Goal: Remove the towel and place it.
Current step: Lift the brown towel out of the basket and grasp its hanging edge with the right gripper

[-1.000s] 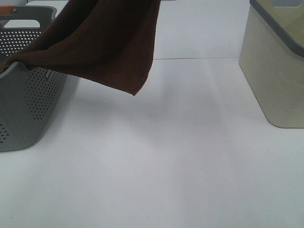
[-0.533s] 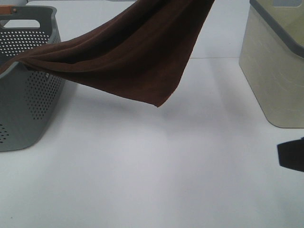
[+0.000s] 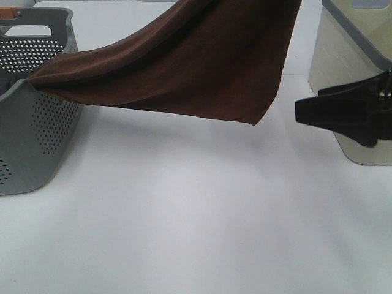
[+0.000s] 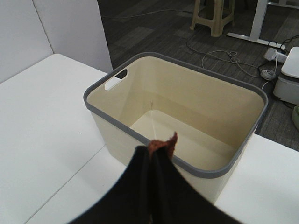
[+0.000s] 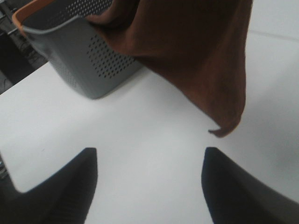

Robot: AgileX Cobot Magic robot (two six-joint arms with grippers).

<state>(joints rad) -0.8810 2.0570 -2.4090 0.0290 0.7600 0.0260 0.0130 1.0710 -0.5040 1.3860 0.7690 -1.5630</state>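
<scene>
The dark reddish-brown towel (image 3: 202, 67) hangs stretched in the air. One end still rests on the rim of the grey perforated basket (image 3: 37, 135), and the other end rises out of the top of the exterior view. Its free corner hangs above the table. My left gripper (image 4: 156, 151) is shut on a pinched edge of the towel (image 4: 169, 142), high above the table; it is out of the exterior view. My right gripper (image 5: 149, 158) is open and empty. It sits low to the right of the towel's hanging corner (image 5: 224, 130) and shows in the exterior view (image 3: 306, 109).
The cream bin (image 3: 361, 92), grey-rimmed and empty, stands at the right back of the white table (image 3: 184, 220). The grey basket (image 5: 93, 56) stands at the left edge. Beyond the table, cables and a stool are on the floor.
The towel has swung to the right and come further out of the basket; its hanging corner has moved right. My right gripper has come in from the right edge toward that corner.
</scene>
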